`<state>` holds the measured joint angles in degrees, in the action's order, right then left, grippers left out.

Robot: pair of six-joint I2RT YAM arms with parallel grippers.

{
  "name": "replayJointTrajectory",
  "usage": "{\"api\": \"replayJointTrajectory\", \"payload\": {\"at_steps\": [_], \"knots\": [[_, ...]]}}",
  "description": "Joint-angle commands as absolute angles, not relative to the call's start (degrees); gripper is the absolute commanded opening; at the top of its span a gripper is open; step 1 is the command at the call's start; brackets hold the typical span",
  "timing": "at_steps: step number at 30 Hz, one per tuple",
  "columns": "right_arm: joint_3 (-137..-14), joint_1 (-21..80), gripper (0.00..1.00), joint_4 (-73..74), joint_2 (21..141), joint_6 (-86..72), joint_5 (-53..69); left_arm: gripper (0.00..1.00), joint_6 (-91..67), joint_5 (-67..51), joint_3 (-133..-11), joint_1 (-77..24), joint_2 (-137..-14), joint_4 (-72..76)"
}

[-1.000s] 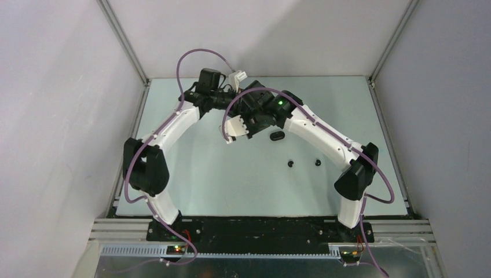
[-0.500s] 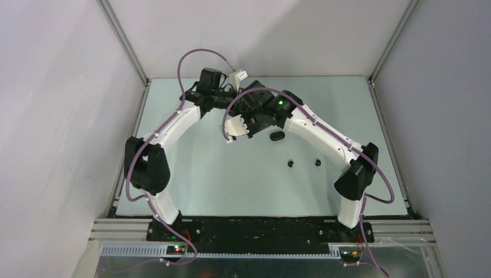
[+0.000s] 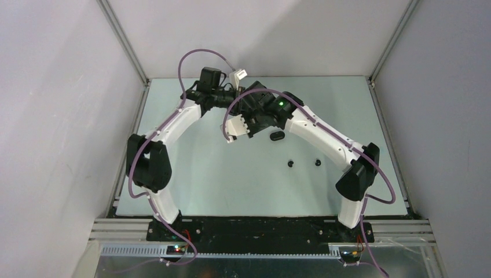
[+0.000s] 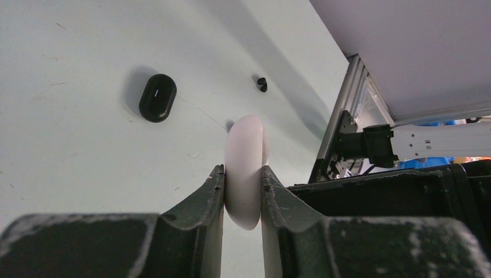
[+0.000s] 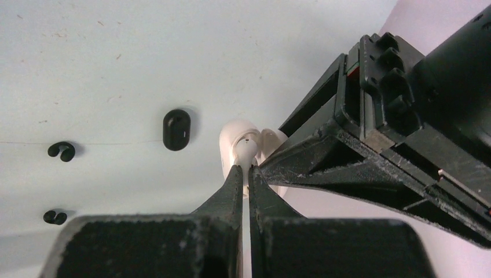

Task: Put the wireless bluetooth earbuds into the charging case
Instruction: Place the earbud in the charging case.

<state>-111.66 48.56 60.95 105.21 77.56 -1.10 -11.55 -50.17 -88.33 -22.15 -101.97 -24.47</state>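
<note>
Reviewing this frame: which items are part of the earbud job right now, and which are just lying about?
In hand: white case, clamped in left gripper; white earbud, pinched by right gripper.
Lying about: black case; two black earbuds, loose on the table.

The tabletop (image 4: 69, 145) is pale and matt, with tiny scratches and specks on it. The white charging case (image 4: 246, 150) looks like smooth plastic with a soft shine. The black charging case (image 4: 157, 97) is smooth, shiny plastic too. The white earbud (image 5: 238, 142) is smooth and a bit glossy. The left end effector (image 4: 242, 174) and the right end effector (image 5: 243, 174) have dark, rough plastic fingers, worn pale along the edges. The arm shells (image 3: 173, 124) are smooth white plastic. The frame rail (image 3: 123, 39) is bare silvery metal.
</note>
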Motion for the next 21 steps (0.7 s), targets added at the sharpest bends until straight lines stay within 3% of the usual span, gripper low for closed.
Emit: {"api": "replayJointTrajectory", "payload": {"at_steps": [1,8,21], "knots": [[-107.88,47.87,0.0,55.95,100.48,77.95,-5.57,0.0,-14.63,-56.24,-90.83,-21.37,-102.39,-24.08],[-102.83,47.04,0.0,49.04,95.17,75.95,-2.04,0.0,-16.28,-57.91,-90.74,-20.92,-102.84,-22.78],[-107.24,46.58,0.0,55.09,97.45,73.81,3.0,0.0,-17.26,-58.0,-89.69,-20.74,-102.37,-21.44]]}}
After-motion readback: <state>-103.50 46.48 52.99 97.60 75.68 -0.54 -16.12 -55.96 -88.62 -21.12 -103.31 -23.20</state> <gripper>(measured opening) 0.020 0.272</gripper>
